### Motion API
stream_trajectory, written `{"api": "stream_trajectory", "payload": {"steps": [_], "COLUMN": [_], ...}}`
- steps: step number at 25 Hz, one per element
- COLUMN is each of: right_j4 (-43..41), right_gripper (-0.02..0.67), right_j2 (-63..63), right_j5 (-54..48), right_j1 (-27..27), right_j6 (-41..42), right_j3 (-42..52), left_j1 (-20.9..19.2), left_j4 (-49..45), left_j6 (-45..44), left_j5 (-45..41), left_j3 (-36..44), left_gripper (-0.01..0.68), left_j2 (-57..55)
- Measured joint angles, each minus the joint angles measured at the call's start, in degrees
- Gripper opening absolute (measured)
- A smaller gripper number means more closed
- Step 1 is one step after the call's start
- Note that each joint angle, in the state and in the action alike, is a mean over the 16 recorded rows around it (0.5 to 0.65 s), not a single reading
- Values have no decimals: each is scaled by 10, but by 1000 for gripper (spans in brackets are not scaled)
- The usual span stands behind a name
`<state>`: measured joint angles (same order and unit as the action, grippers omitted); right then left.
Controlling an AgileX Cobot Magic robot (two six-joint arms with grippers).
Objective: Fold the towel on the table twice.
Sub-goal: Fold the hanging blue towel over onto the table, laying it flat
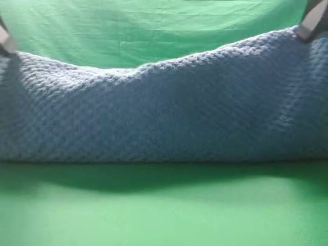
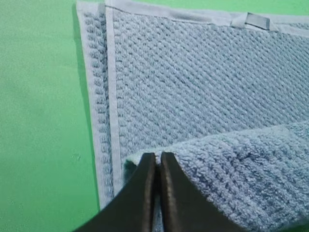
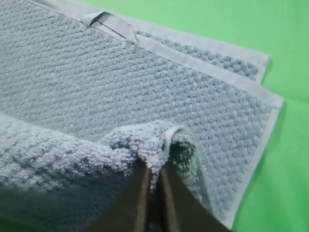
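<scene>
Wrist views show both end effectors, left [image 2: 155,162] and right [image 3: 153,174], clenched on the towel [image 1: 169,118], lifting one edge off the bench [image 1: 164,215]

The table [image 1: 164,215] is covered in smooth, plain green fabric and runs past both sides of the high view. The towel [image 1: 169,118], blue-grey waffle weave with a pale hem, lies on it; its lower layer is flat, with a hanging loop at the hem.
</scene>
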<state>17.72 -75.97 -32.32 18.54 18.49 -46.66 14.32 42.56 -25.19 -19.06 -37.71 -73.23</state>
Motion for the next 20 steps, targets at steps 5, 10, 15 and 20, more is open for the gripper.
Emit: {"api": "stream_trajectory", "payload": {"steps": [5,10,15,20], "right_j4": [-8,-14,-16,-16], "right_gripper": [0,0,0,0], "right_j2": [-68,-120,-158,-194], "right_j5": [12,18,31,50], "right_j1": [-13,-29,-44,-49], "right_j6": [4,13,22,31], "right_j3": [-58,-105,-135,-156], "left_j1": [0,0,0,0], "left_j4": [7,6,5,4], "left_j6": [-13,-17,-21,-24], "left_j5": [18,36,62,87], "left_j3": [-63,-112,-144,-168], "left_gripper": [0,0,0,0], "left_j2": [-74,-129,-170,-206]}}
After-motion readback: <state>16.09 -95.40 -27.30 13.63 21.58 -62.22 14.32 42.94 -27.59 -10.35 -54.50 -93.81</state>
